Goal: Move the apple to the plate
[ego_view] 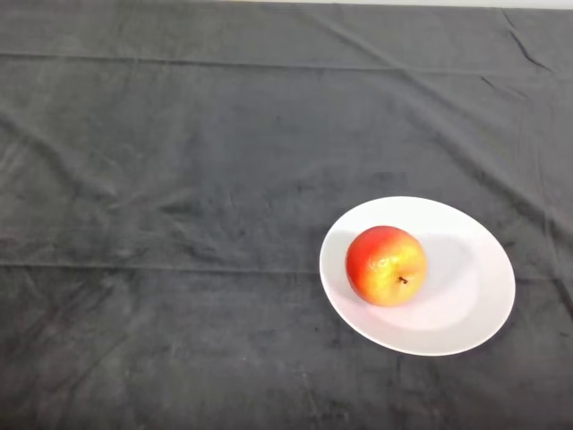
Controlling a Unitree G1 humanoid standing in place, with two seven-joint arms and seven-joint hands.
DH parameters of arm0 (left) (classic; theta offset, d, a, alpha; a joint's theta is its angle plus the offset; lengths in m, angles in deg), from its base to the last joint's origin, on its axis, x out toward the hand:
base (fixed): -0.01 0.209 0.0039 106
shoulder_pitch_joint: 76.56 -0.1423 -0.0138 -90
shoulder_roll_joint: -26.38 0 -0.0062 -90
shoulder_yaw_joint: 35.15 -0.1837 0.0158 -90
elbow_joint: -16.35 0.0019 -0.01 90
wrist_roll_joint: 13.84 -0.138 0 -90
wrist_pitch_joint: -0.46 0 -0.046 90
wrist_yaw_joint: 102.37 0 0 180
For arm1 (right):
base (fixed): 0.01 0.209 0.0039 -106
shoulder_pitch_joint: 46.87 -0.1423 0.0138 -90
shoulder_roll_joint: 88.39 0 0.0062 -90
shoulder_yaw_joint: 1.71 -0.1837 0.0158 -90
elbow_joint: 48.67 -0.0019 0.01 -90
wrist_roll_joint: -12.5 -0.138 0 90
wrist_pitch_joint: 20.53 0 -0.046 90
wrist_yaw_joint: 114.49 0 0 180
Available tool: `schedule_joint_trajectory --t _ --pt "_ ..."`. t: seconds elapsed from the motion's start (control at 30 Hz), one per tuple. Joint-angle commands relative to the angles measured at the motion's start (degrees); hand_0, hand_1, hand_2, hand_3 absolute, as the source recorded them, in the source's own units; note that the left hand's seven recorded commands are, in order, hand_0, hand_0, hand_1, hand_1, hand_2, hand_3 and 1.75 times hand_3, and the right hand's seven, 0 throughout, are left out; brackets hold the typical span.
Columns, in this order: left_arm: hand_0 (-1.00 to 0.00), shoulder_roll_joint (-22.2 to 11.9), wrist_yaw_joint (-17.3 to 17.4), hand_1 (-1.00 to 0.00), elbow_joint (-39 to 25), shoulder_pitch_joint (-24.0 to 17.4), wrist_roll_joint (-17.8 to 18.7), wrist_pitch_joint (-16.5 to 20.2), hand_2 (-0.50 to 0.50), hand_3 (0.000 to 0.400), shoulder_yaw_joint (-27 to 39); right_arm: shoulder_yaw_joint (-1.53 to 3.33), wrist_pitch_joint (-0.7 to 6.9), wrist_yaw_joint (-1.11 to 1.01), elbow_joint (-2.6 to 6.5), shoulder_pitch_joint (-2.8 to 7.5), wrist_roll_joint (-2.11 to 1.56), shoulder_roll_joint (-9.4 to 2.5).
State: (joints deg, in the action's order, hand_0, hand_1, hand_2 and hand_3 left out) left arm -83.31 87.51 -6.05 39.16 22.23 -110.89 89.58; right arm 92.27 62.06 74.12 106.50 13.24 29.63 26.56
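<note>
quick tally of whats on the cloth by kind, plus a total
apple: 1
plate: 1
total: 2

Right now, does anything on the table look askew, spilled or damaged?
Nothing stands out. The apple sits whole on the white plate, left of its centre, stem end facing the camera. The dark cloth is merely creased.
</note>
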Motion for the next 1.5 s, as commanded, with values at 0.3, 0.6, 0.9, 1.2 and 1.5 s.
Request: schedule_joint_trajectory --t 0.3,0.6,0.9,1.2,1.5 --pt "0.00 -3.01 -2.79 0.00 1.07 0.88 0.26 1.36 0.00 0.000 1.13 1.41 0.59 -0.82 2.16 4.28 1.27 -2.68" --pt "0.00 -2.81 -3.41 0.00 0.58 0.39 -0.85 1.91 0.00 0.000 1.24 1.41 0.57 -0.81 2.17 4.28 1.27 -2.68" --pt "0.00 -2.55 -4.56 0.00 0.07 0.72 -2.19 2.19 0.00 0.000 1.03 1.41 0.57 -0.81 2.16 4.28 1.26 -2.68" --pt "0.00 -2.32 -4.71 0.00 -0.39 0.95 -3.13 2.53 0.00 0.000 1.02 1.41 0.57 -0.81 2.14 4.30 1.26 -2.68" --pt "0.00 -2.09 -4.72 0.00 -0.63 0.87 -3.80 2.75 0.00 0.000 1.24 1.41 0.59 -0.81 2.10 4.32 1.25 -2.68"
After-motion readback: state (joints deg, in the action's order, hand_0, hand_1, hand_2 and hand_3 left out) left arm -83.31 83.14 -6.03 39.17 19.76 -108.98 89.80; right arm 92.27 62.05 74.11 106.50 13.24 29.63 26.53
